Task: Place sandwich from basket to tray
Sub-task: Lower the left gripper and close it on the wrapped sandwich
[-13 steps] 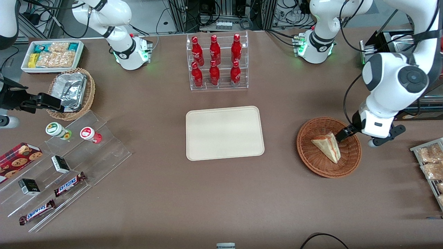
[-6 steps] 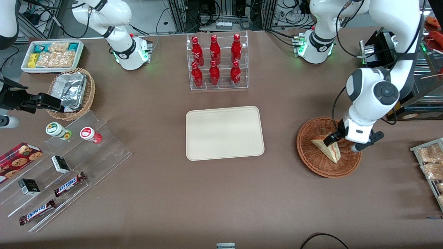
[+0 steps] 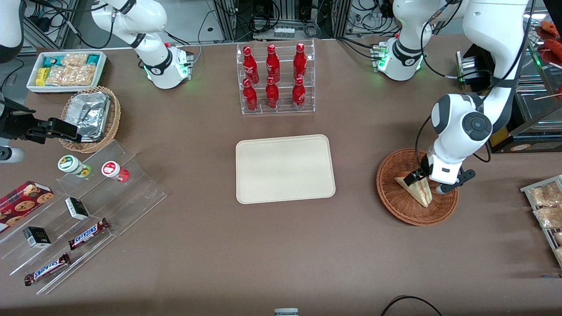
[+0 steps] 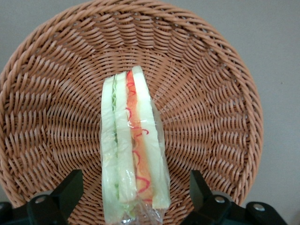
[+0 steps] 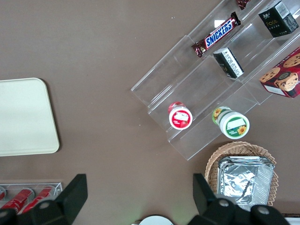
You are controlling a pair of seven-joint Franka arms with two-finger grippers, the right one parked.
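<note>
While the tray [image 3: 285, 169] lies bare mid-tabletop | basket [image 3: 397, 202] toward working arm's end holds sandwich [image 3: 419, 191] near its centre | gripper [image 4: 136, 199] low over basket, fingers [image 4: 70, 190] spread, straddling sandwich's end

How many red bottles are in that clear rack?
6 red bottles, three on the clear rack's upper step and three on the lower. None seem hidden.
</note>
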